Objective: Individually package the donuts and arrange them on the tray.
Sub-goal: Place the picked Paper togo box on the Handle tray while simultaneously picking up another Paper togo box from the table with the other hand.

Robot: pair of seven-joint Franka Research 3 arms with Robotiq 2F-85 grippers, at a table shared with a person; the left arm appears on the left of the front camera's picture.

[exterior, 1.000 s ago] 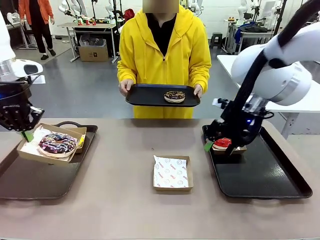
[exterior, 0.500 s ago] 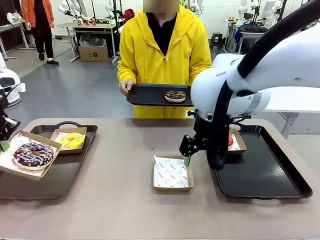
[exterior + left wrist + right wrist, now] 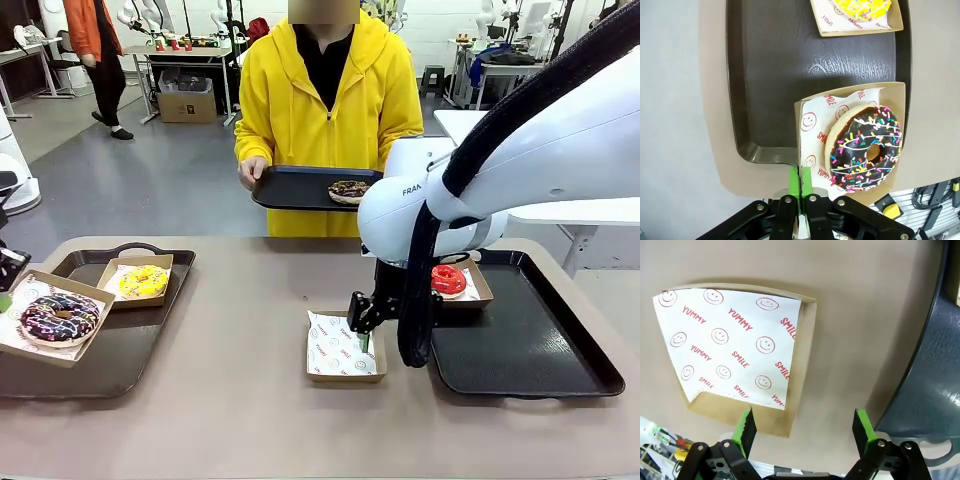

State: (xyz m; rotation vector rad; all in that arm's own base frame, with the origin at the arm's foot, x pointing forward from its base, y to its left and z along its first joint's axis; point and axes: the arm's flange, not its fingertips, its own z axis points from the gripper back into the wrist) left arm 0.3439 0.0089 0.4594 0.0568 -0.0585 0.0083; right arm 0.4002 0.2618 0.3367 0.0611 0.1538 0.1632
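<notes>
While the left gripper (image 3: 800,172) is clamped on the filled box (image 3: 810,107) so the sprinkled donut (image 3: 865,150) is held over the left tray's (image 3: 770,75) edge, the right gripper (image 3: 805,427) is held spread above the empty box (image 3: 802,355), likely for grasping.

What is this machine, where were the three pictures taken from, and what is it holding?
It is a pair of white robot arms at a table, each ending in a two-finger gripper. The front view looks across the table at a person holding a tray with a brown donut. The other two pictures come from cameras on the wrists. The left gripper is shut on the edge of a box with a sprinkled donut. The right gripper is open above an empty box. A yellow donut sits boxed on the left tray, a red donut on the right tray.
</notes>
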